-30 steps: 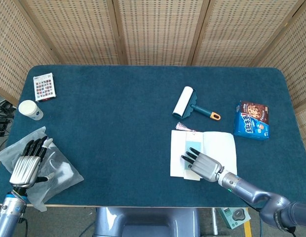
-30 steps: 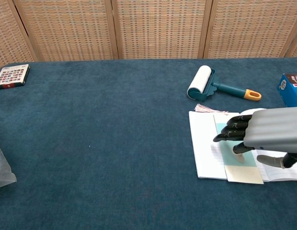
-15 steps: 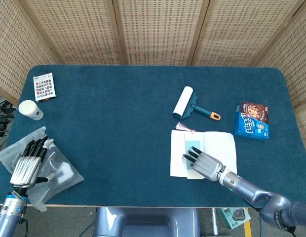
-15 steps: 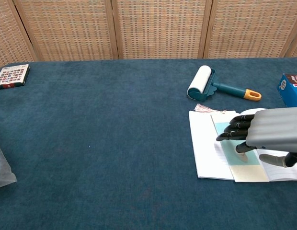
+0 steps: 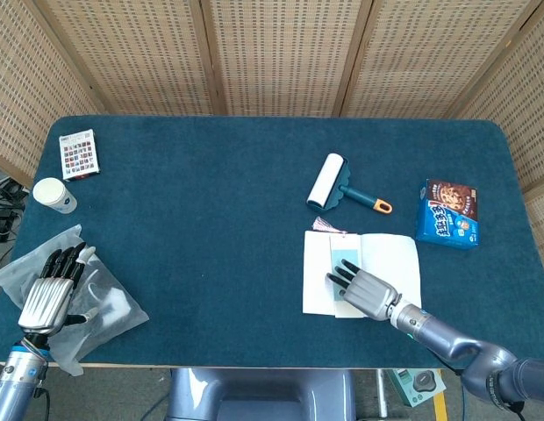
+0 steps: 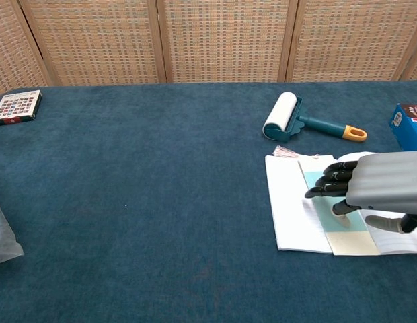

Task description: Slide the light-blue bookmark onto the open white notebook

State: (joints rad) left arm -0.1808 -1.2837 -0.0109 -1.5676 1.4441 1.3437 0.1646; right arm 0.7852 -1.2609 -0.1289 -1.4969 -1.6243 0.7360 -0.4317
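The open white notebook (image 5: 318, 279) (image 6: 292, 208) lies on the blue table at the front right. The light-blue bookmark (image 5: 342, 257) (image 6: 315, 182) lies lengthwise on its left page, with a pink tassel (image 5: 325, 225) (image 6: 285, 152) trailing off the notebook's far edge. My right hand (image 5: 367, 293) (image 6: 376, 188) lies flat over the bookmark, fingers stretched out and pressing on it. My left hand (image 5: 48, 295) rests at the front left on a clear plastic bag, fingers apart, holding nothing.
A lint roller (image 5: 328, 181) (image 6: 282, 114) with a teal and orange handle lies beyond the notebook. A blue cookie box (image 5: 448, 213) (image 6: 410, 125) is at the right. A small patterned box (image 5: 79, 153) (image 6: 17, 107) and a white cup (image 5: 53, 195) sit far left. The clear plastic bag (image 5: 105, 307) is crumpled at the front left.
My right hand has pushed the bookmark a little to the right across the notebook's left page. The left hand has stayed where it was.
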